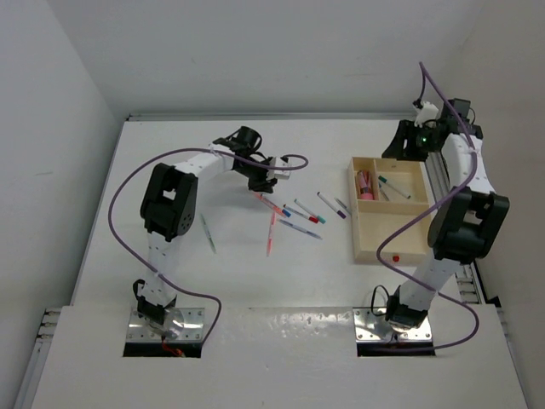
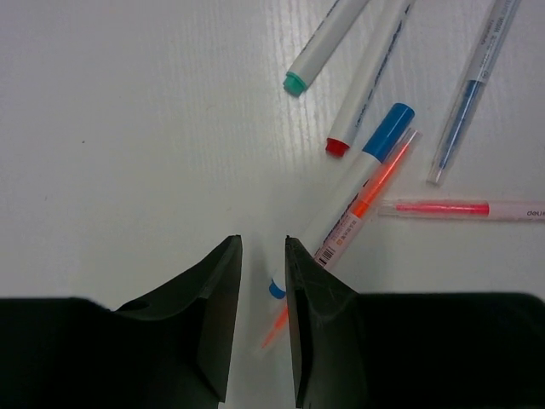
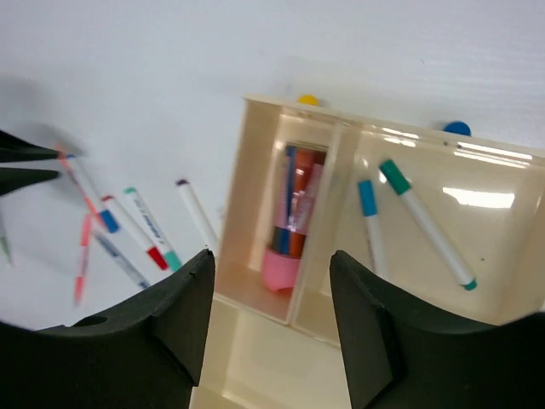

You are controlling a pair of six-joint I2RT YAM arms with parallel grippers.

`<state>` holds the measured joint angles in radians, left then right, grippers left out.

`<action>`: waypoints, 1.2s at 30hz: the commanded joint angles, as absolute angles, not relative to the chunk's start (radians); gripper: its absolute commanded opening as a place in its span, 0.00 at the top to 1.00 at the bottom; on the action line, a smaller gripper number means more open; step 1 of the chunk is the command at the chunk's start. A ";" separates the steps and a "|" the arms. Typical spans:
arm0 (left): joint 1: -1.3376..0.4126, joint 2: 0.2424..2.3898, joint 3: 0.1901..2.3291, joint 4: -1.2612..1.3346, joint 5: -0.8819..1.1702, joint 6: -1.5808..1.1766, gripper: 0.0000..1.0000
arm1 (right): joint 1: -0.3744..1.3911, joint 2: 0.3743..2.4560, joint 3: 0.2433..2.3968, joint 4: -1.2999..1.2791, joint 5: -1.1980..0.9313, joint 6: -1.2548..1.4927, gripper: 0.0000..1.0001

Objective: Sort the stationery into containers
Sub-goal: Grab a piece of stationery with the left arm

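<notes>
Several pens and markers (image 1: 298,213) lie loose mid-table. My left gripper (image 1: 262,183) is down among them. In the left wrist view its jaws (image 2: 262,243) stand a narrow gap apart, open, around the blue end of a white marker (image 2: 362,187) and the tip of an orange pen (image 2: 381,175); the left finger is clear of both. My right gripper (image 1: 395,152) hangs open and empty (image 3: 271,256) over the wooden tray (image 1: 375,239). One small section holds a pink block (image 3: 281,268) and pens. The other holds two markers (image 3: 426,226).
A teal-ended marker (image 2: 328,47), a red-ended marker (image 2: 366,94), a blue pen (image 2: 473,94) and a red pen (image 2: 464,207) lie ahead of the left fingers. A green pen (image 1: 208,232) lies apart by the left arm. A red dot (image 1: 395,256) marks the tray's near rim.
</notes>
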<state>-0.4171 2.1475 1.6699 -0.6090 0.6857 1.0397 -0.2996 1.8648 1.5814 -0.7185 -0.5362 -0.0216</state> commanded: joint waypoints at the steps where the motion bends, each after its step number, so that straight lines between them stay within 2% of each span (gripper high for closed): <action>1: -0.429 2.180 1.738 -0.710 0.773 1.189 0.67 | -0.308 1.787 1.571 -0.729 -0.649 0.060 0.44; 12: -0.440 2.195 1.713 -0.813 0.801 1.275 0.66 | -0.333 1.775 1.600 -0.793 -0.704 0.061 0.44; 17: -0.449 2.195 1.681 -0.766 0.773 1.272 0.66 | -0.347 1.784 1.592 -0.798 -0.713 0.067 0.44; 36: -0.449 2.256 1.762 -0.778 0.778 1.266 0.67 | -0.357 1.805 1.566 -0.802 -0.756 0.089 0.44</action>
